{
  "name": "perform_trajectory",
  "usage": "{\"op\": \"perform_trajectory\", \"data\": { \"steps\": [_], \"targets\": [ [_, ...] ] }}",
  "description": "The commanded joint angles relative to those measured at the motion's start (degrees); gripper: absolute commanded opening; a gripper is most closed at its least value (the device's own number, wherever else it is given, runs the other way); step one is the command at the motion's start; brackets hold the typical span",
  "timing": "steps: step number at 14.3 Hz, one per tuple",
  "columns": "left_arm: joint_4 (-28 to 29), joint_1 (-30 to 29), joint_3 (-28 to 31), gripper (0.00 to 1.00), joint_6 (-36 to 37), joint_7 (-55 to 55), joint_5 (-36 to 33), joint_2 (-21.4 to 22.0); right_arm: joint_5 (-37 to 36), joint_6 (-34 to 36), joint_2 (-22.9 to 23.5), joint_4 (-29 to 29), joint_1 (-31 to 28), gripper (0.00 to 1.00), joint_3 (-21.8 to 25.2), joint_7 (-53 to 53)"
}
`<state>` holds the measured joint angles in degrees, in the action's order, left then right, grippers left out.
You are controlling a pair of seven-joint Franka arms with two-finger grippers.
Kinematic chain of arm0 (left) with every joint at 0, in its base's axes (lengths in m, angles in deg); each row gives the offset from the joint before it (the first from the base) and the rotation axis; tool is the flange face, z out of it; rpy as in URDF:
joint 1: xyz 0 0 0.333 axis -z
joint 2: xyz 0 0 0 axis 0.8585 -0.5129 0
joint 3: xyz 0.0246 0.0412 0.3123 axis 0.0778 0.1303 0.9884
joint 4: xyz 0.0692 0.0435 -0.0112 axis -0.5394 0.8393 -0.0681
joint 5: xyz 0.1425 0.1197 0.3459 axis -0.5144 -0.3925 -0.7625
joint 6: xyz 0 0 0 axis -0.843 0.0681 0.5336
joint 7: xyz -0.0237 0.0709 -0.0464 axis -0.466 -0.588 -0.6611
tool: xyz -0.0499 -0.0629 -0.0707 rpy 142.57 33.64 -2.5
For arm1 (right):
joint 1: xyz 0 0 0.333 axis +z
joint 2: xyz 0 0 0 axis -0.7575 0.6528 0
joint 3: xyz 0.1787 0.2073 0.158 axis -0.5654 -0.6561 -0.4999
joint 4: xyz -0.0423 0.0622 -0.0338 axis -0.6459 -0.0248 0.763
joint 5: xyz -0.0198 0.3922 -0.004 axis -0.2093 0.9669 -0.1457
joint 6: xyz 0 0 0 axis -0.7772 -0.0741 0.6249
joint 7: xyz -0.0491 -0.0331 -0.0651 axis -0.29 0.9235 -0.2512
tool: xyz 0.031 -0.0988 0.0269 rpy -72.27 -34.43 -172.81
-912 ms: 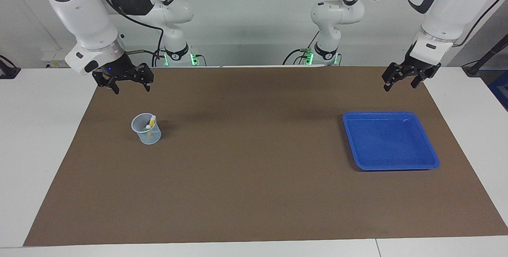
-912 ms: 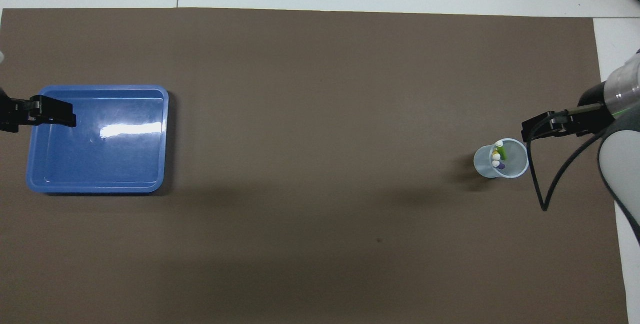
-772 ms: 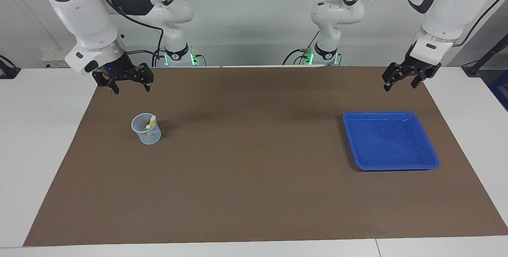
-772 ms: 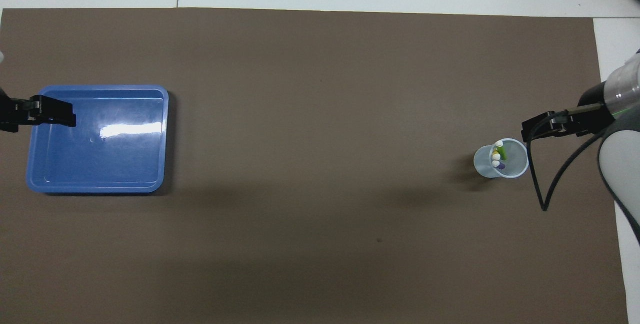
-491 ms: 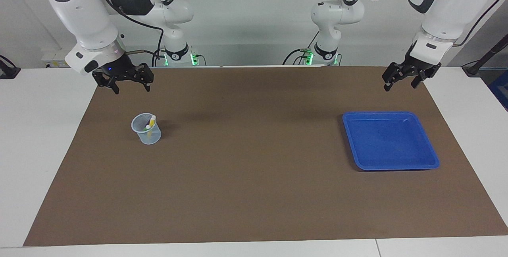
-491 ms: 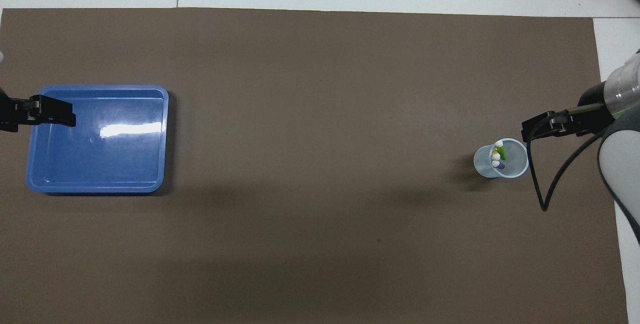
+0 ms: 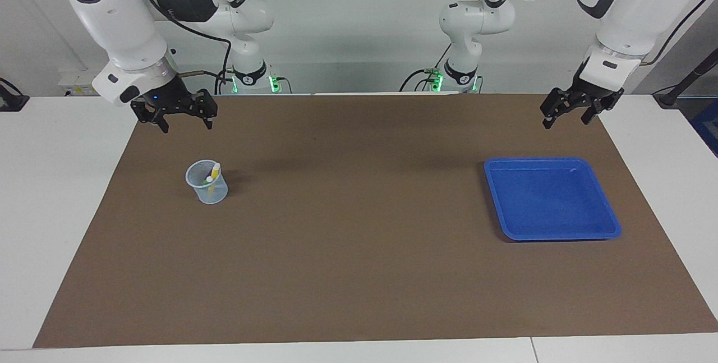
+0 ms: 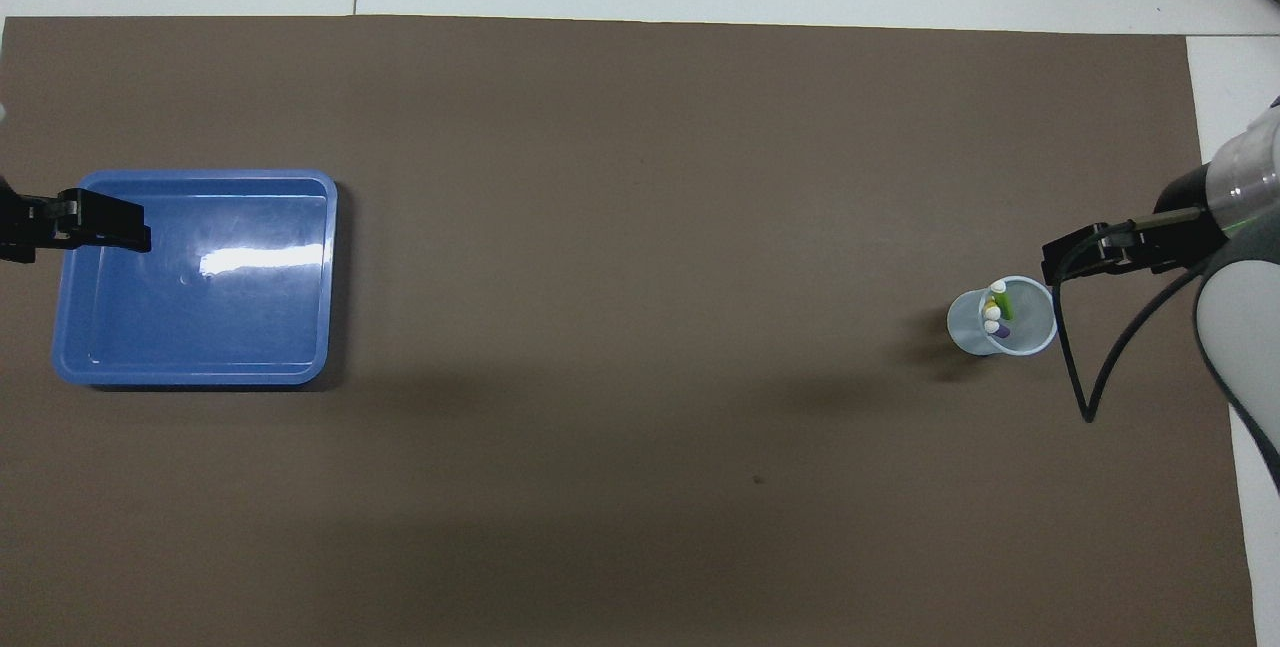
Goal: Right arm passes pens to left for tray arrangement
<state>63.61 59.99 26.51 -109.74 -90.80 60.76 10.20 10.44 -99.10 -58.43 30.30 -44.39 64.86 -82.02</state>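
Pens (image 8: 995, 312) in plastic cup (image 7: 207, 182); both tools (image 7: 186, 115) (image 7: 566, 113) released; tray (image 7: 552, 198) bare.

Tray (image 7: 608, 223): bright blue. Mat (image 7: 359, 273): plain brown. Cup (image 7: 216, 196): pale blue. 3 pens (image 8: 996, 309): yellow, purple, green; whitish caps.

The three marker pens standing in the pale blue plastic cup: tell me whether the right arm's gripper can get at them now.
Probably yes. The right gripper hangs open above the mat, and nothing covers the marker pens in the cup.
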Motion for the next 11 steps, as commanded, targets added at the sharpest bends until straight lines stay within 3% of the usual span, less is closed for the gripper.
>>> {"op": "perform_trajectory", "data": {
  "steps": [1, 8, 11],
  "targets": [
    [-1.4, -0.4, -0.3, 1.00, 0.7, 0.6, -0.6, -0.5, 1.1, 0.4, -0.5, 1.1, -0.6, 1.00, -2.1, -0.2],
    [-2.4, -0.4, -0.3, 1.00, 1.1, 0.7, -0.6, -0.5, 1.5, -11.1, -1.1, 12.1, -0.6, 1.00, -4.9, 0.1],
    [-2.4, -0.4, -0.3, 1.00, 1.0, 0.7, -0.6, -0.3, 1.3, -17.2, -1.1, 17.2, -1.3, 1.00, -4.6, 6.5]
  ]
}}
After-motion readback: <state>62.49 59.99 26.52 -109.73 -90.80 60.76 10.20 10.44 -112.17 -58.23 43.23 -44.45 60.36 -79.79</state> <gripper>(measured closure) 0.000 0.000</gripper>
